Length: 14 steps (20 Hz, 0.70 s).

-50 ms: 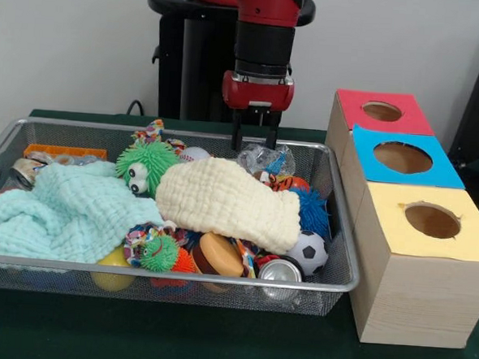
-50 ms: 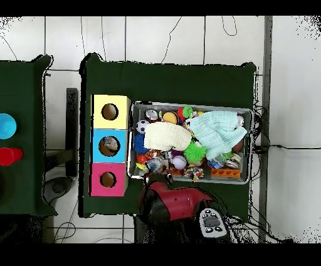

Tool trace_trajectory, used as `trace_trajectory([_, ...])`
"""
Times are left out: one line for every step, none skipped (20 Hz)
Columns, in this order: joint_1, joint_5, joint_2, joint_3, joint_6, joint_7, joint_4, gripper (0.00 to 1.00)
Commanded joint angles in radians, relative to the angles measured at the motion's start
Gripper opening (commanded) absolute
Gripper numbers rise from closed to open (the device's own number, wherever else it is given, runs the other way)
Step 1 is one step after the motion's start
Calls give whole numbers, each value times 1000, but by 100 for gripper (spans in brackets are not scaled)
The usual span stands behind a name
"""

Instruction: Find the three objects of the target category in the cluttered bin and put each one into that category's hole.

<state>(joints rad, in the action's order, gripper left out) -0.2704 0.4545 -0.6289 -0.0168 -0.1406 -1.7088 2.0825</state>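
A wire mesh bin holds a heap of mixed things. A cream cloth and a mint cloth cover most of it. Around them show a green spiky toy with eyes, a blue spiky ball, a small soccer ball, a drinks can and crumpled plastic. My gripper hangs open and empty just above the bin's far rim, over the plastic. In the overhead view the arm hides it.
Beside the bin stand three wooden boxes, each with a round hole in a coloured top: red, blue, yellow. An orange block lies at the bin's far corner.
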Motion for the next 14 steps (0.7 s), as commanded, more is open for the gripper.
trace_trajectory([-42,-88,22,155,117,-187,27,100])
trace_trajectory([-33,-94,10,143,137,-174,23,100])
trace_trajectory([-26,-103,4,140,153,-168,19,100])
trace_trajectory([-23,-111,-6,136,177,-158,17,100])
trace_trajectory([-25,-118,-13,140,192,-154,17,100])
trace_trajectory([-30,-124,-19,150,198,-152,17,100])
trace_trajectory([-35,-129,-24,160,204,-151,18,100])
trace_trajectory([-48,-134,-25,182,198,-156,23,100])
trace_trajectory([-55,-135,-24,195,191,-157,23,100])
trace_trajectory([-65,-137,-23,213,174,-164,26,100])
trace_trajectory([-69,-140,-23,224,167,-166,26,100])
trace_trajectory([-73,-143,-22,234,160,-169,27,100])
trace_trajectory([-74,-143,-21,238,152,-169,27,100])
trace_trajectory([-77,-142,-12,241,137,-171,25,100])
